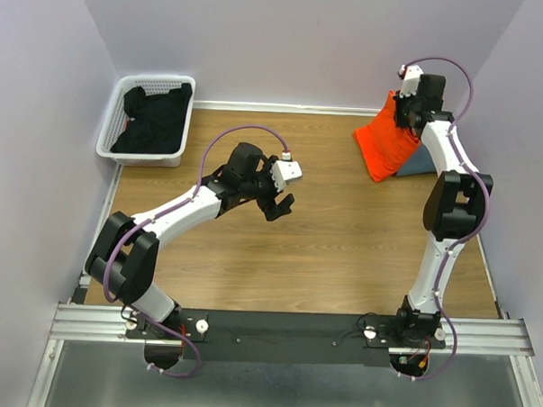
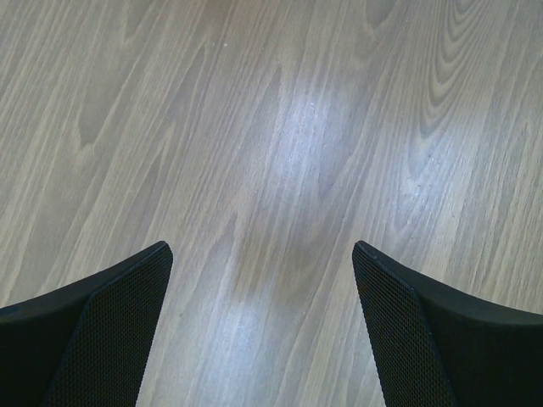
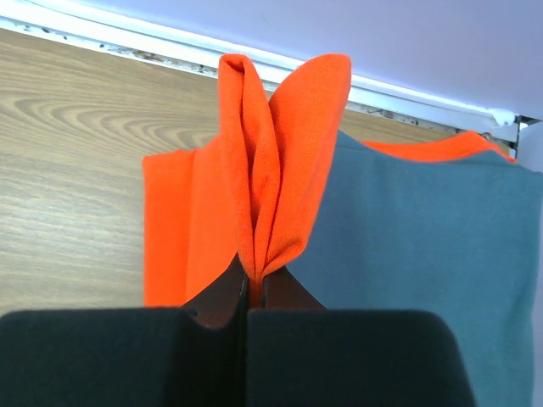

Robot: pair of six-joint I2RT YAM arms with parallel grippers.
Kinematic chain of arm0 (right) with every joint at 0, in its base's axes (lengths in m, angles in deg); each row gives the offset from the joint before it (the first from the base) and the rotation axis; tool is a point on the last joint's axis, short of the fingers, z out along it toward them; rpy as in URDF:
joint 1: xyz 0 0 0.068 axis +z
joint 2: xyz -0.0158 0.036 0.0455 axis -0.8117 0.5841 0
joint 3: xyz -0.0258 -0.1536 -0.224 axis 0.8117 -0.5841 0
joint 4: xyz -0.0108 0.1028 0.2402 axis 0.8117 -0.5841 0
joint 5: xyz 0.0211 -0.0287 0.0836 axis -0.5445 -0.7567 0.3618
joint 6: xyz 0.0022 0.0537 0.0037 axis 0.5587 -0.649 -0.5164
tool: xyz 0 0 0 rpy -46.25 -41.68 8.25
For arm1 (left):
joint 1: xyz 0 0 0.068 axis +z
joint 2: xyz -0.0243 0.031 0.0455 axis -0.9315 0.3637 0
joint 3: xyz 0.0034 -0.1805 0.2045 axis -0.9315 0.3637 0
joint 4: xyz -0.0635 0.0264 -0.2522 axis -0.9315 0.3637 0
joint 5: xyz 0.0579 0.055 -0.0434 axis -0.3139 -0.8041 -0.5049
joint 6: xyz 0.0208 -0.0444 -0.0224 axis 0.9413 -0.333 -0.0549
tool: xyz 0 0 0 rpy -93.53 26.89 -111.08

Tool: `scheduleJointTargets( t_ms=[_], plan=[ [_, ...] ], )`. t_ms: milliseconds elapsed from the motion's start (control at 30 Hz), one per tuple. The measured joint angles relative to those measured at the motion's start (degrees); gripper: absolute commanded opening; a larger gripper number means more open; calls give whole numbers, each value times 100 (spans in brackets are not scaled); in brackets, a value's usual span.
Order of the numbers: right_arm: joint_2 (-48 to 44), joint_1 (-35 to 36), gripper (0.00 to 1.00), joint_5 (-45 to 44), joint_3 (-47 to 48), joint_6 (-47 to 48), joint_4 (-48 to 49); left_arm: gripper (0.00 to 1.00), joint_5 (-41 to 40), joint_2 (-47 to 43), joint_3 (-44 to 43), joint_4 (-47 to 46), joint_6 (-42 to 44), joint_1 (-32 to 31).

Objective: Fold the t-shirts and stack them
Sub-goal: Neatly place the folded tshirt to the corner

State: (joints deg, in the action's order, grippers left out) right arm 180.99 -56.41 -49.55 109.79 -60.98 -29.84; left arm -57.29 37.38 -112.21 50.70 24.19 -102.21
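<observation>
The bright orange t-shirt hangs from my right gripper at the far right of the table, its lower part resting on the wood. In the right wrist view the jaws are shut on a pinched fold of the orange t-shirt, with my right gripper just below the fold. The slate blue-grey t-shirt lies flat under and to the right of it; it also shows in the top view. My left gripper hovers open and empty over bare wood mid-table; it shows in the left wrist view.
A white plastic basket with dark cloth stands at the back left corner. Walls close the table at the back, left and right. A white strip runs along the back wall foot.
</observation>
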Motion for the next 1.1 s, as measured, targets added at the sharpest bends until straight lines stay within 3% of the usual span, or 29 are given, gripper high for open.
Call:
scheduleJointTargets(
  t_ms=[1100],
  plan=[
    [-715, -356, 1, 92, 208, 170, -404, 95, -9, 2, -20, 0, -2, 0]
  ],
)
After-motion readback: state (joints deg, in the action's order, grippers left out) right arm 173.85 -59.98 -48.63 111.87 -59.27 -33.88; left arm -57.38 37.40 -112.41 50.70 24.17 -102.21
